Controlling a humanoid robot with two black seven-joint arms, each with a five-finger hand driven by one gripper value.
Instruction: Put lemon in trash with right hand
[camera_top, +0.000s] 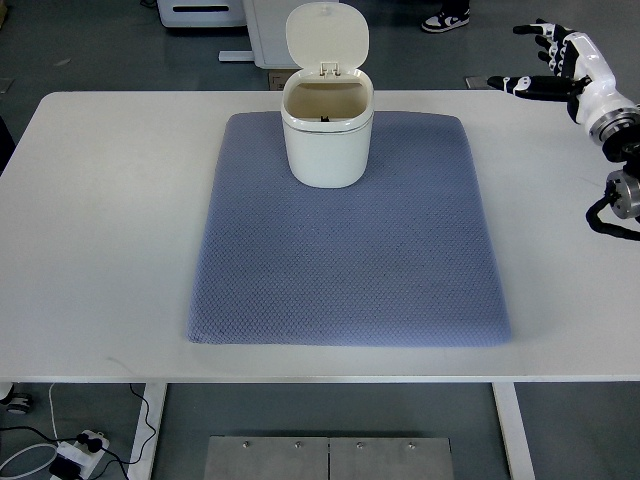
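Lid up on the white trash bin (327, 135) at the far edge of the blue mat (345, 240), mouth ready. We see no lemon on the table (100, 200); possibly inside the bin, interior unclear. Right hand (560, 65) over the table's far right corner, fingers spread, empty.

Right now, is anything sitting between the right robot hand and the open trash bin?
Nothing visible does. The right robot hand hovers open at the table's far right; only bare white table and blue mat lie toward the trash bin, lid up. No lemon shows.
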